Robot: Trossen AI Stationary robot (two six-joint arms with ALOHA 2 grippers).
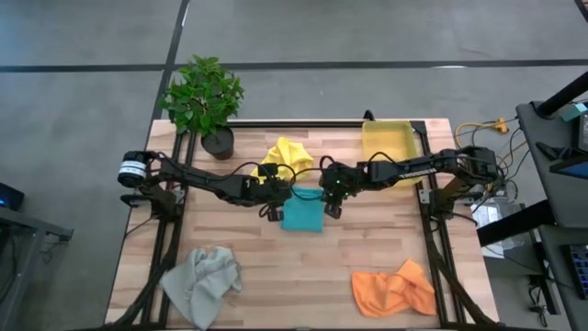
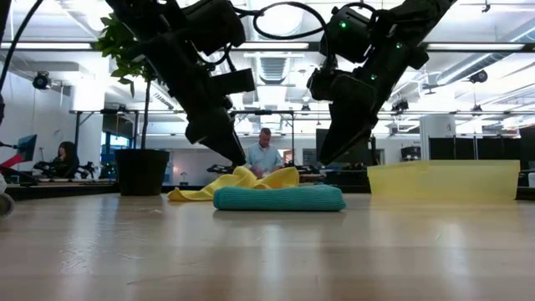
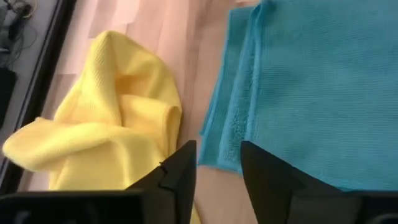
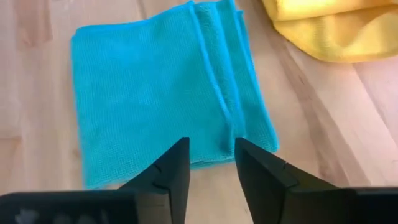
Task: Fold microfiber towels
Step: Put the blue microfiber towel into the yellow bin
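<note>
both grippers [image 1: 273, 211] [image 1: 332, 206] parted above folded teal towel [image 1: 302, 213].

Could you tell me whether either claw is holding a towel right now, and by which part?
Nothing is held. The left claw and right claw both stand open and empty above the folded teal towel, which lies free on the table.

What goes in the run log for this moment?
teal towel: folded, flat mid-table | left gripper: open, empty, above it | right gripper: open, empty, above it | yellow towel: crumpled behind
</note>
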